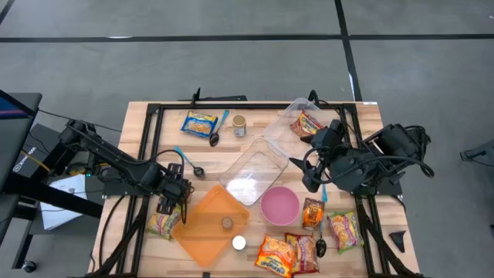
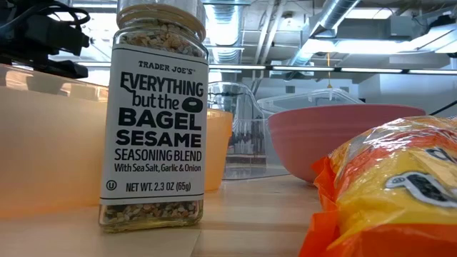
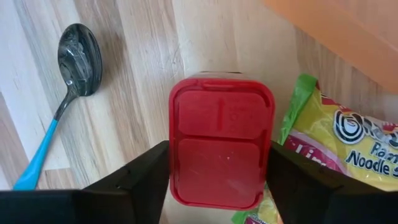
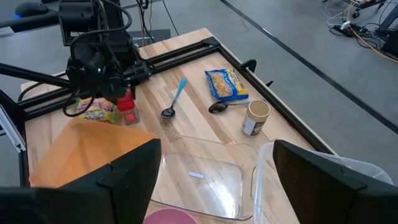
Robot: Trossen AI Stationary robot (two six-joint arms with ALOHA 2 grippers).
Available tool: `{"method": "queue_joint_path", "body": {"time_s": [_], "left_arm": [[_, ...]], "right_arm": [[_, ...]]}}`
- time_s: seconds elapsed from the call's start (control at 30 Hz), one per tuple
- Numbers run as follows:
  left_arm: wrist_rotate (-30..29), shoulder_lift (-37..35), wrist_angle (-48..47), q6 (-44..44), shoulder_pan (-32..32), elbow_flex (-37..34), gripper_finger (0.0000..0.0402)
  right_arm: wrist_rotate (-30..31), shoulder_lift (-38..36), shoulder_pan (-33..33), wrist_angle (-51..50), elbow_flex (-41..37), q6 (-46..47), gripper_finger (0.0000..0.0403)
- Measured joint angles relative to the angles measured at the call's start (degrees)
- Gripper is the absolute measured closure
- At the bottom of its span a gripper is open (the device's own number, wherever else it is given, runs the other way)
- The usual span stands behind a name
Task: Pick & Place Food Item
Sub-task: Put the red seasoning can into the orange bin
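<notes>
A small jar with a red flip lid (image 3: 221, 146) stands upright on the wooden table near its left edge, beside a green-and-yellow noodle packet (image 3: 348, 140). My left gripper (image 3: 219, 186) points down over the jar and is shut on it; the right wrist view shows the jar (image 4: 127, 111) under that gripper (image 4: 118, 87). In the high view the left gripper (image 1: 171, 202) hides the jar. My right gripper (image 4: 217, 186) hangs open, raised over the table's right half (image 1: 312, 176), with nothing between its fingers. My left gripper pinches the jar's red lid by two opposite sides (image 3: 175, 168) between its two fingers. The fingers (image 3: 140, 183) come from above, pointing down. The jar stands upright with its base on the table.
A blue-handled spoon (image 3: 68, 74) lies close to the jar, and an orange tray (image 1: 212, 224) lies just to its right. Further right are a clear container (image 1: 251, 171), a pink bowl (image 1: 279, 205), a seasoning jar (image 2: 153, 114) and several noodle packets (image 1: 289, 251).
</notes>
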Motion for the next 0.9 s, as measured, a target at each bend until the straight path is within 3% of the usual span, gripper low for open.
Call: {"method": "queue_joint_path", "body": {"time_s": [0.1,0.4,0.67,0.9], "left_arm": [[-0.1,0.0,0.0,0.0,0.0,0.0,0.0195],[-1.7,0.0,-0.1,-1.2,0.0,0.0,0.0179],[-2.3,-0.4,-0.3,-3.0,0.0,0.0,0.0194],[-7.2,-1.9,-2.9,-4.6,0.8,3.0,0.0191]], "right_arm": [[0.0,0.0,0.0,0.0,0.0,0.0,0.0097],[0.0,0.0,0.0,0.0,0.0,0.0,0.0097],[0.0,0.0,0.0,0.0,0.0,0.0,0.0097],[0.0,0.0,0.0,0.0,0.0,-0.2,0.0097]]}}
